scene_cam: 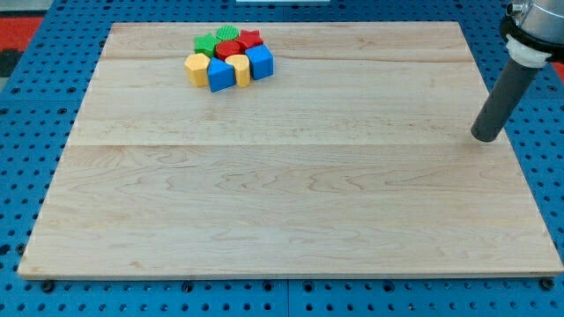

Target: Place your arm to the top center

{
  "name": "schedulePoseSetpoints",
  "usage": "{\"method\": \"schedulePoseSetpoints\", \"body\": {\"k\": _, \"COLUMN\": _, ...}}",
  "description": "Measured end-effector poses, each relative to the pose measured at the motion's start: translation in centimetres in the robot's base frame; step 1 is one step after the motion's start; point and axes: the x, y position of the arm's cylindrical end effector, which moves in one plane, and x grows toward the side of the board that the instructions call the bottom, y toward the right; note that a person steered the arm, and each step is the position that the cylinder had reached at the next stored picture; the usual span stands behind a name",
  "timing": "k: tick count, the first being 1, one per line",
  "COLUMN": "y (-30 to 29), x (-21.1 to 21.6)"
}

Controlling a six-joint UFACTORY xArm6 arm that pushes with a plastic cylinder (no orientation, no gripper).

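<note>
My tip [484, 137] is at the view's right edge of the wooden board [282, 202], about mid-height, far from the blocks. The blocks sit in one tight cluster at the view's top, left of centre: a green block [229, 33] and another green block [207, 44] at the back, a red star-like block [251, 39], a red round block [229, 50], a yellow block [196, 70], a blue block [219, 75], a yellow block [240, 68] and a blue cube [259, 61].
The board lies on a blue perforated table [35, 106]. The rod's white collar [526, 48] rises out of the view's top right corner.
</note>
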Motion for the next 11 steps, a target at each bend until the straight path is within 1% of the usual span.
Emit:
{"method": "schedulePoseSetpoints", "body": {"k": 3, "y": 0.0, "x": 0.1}}
{"method": "schedulePoseSetpoints", "body": {"k": 4, "y": -0.3, "x": -2.8}}
{"method": "schedulePoseSetpoints", "body": {"k": 5, "y": -2.3, "x": -10.4}}
{"method": "schedulePoseSetpoints", "body": {"k": 6, "y": -6.2, "x": -16.1}}
{"method": "schedulePoseSetpoints", "body": {"k": 7, "y": -10.6, "x": -18.8}}
{"method": "schedulePoseSetpoints", "body": {"k": 8, "y": -12.1, "x": -19.7}}
{"method": "schedulePoseSetpoints", "body": {"k": 10, "y": -11.6, "x": -19.5}}
{"method": "schedulePoseSetpoints", "body": {"k": 11, "y": -15.5, "x": -20.2}}
